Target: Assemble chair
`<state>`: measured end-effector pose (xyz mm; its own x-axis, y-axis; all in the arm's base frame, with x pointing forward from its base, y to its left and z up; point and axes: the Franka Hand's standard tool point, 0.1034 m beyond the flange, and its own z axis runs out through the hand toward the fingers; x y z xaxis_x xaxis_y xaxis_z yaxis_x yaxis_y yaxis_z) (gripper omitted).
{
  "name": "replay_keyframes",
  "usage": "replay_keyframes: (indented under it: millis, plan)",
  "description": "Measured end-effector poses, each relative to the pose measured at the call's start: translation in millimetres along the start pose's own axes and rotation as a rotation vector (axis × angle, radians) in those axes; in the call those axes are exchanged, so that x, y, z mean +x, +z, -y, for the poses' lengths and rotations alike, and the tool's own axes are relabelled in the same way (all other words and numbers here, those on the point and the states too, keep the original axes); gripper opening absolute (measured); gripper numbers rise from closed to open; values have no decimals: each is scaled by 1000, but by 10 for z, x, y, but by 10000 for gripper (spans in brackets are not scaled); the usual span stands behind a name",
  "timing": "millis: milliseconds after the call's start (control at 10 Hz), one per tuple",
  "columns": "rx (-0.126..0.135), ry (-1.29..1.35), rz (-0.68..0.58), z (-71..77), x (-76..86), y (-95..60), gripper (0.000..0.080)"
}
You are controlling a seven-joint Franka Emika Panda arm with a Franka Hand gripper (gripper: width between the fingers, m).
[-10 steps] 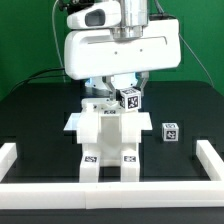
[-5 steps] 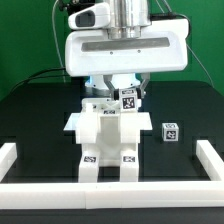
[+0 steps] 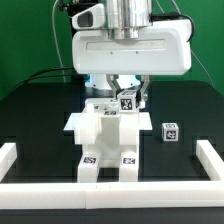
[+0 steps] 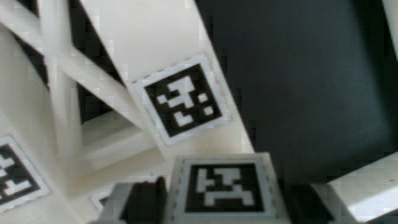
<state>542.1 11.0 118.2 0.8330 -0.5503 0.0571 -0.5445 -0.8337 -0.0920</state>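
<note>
White tagged block (image 3: 129,100) is clamped in your fingers (image 4: 365,192); chair frame (image 3: 104,140) crowds just beneath them, loose cube (image 3: 170,131) lies apart.

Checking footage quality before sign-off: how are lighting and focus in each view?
Exterior view: even light, faint shadows, no glare; the white chair looks bright against the black table, tags distinct. Wrist view: fairly sharp, tag edges clear, including on the tagged block gripped by the hand.

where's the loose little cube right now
In the exterior view the small cube sits alone on the black table, to that view's right of the chair assembly, not touching it.
</note>
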Motion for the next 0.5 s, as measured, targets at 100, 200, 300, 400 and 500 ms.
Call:
replay_keyframes:
  millis: [100, 200, 300, 400, 500]
  plan:
    - [17, 89, -3, 3, 9, -1, 287]
    - [18, 163, -1, 17, 1, -1, 288]
    - [19, 244, 0, 24, -4, 0, 288]
    - [19, 289, 1, 24, -4, 0, 504]
    - [19, 315, 1, 26, -5, 0, 602]
